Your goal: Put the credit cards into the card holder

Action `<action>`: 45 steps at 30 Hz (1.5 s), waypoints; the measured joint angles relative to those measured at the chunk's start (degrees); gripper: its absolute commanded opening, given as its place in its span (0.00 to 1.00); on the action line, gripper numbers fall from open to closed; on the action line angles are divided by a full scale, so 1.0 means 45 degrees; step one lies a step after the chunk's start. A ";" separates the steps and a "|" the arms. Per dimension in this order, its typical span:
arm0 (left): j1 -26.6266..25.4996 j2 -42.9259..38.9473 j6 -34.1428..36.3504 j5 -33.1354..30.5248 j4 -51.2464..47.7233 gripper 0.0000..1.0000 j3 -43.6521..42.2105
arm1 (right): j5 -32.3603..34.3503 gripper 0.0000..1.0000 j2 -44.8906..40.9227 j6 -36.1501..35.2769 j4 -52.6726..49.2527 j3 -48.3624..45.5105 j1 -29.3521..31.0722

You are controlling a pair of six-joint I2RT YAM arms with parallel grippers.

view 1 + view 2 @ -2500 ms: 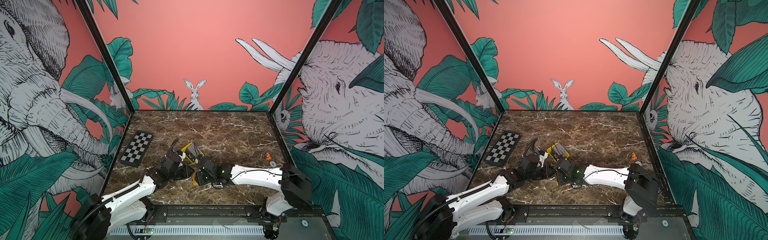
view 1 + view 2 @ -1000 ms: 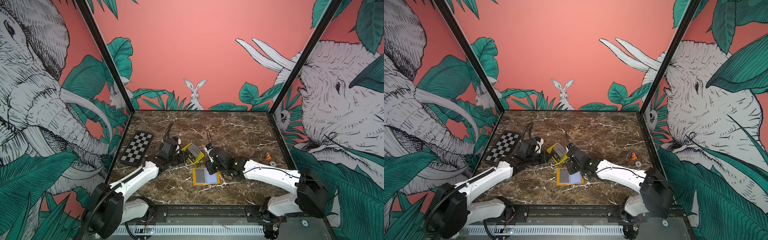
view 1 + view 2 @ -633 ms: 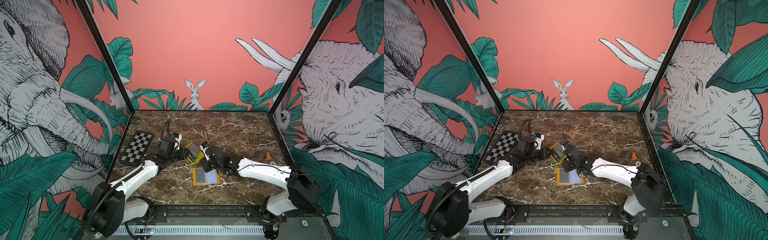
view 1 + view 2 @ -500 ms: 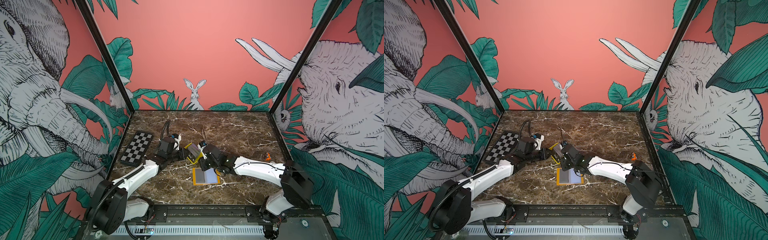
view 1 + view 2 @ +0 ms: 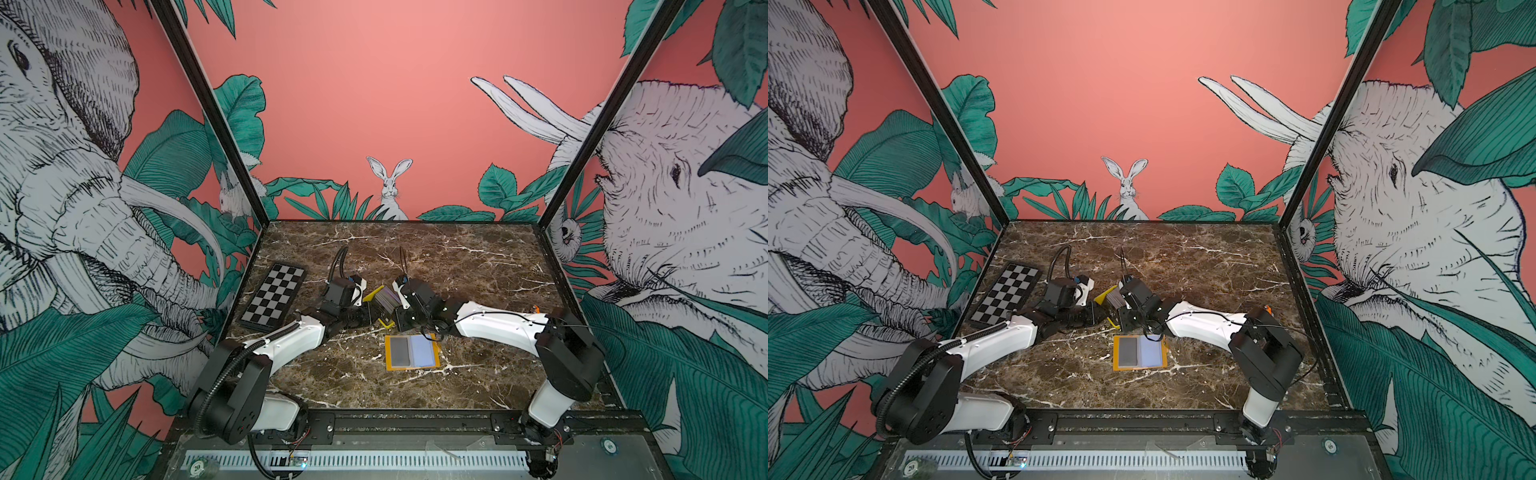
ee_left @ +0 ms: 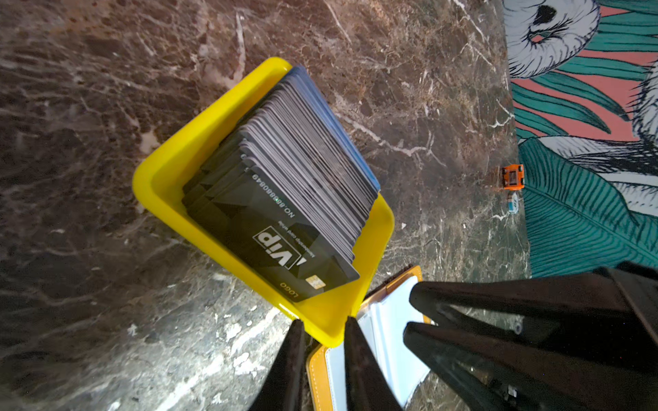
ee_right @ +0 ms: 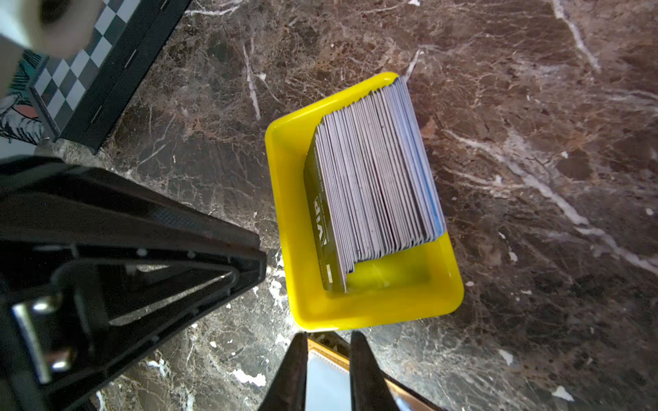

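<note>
Orange holder (image 5: pixel 411 352) now lies flat and open on the marble (image 5: pixel 478 257), let go by both arms, its clear sleeves facing up. Both grippers have gone from it to the yellow tray (image 6: pixel 171 185) just beyond, where the cards (image 6: pixel 285 185) lean in a thick row, none drawn yet. I judge the opening done and the first pick about to start.

The right gripper (image 7: pixel 329 334) has narrowed; its fingers stand a little apart, empty, at the tray's near rim. The left gripper (image 6: pixel 324 322) straddles a tray corner, fingers a little apart; whether they pinch it I cannot tell.

Tight packing and the tray's walls look likely to hinder singling out one card. The board (image 5: pixel 274 297) lies well to the left, out of the way.
</note>
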 measured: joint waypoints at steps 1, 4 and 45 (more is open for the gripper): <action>0.0000 0.0058 0.0000 -0.0024 -0.0019 0.22 0.0024 | -0.0131 0.22 0.0092 0.0010 0.0000 0.0078 -0.0063; 0.0000 0.0141 -0.0005 -0.0170 -0.0029 0.22 0.0063 | -0.0369 0.22 0.0374 0.0049 0.0024 0.0238 -0.0165; 0.0019 0.0967 -0.0282 -0.0180 0.0253 0.22 0.0466 | -0.0573 0.04 0.1831 -0.0291 -0.0379 0.1370 -0.0291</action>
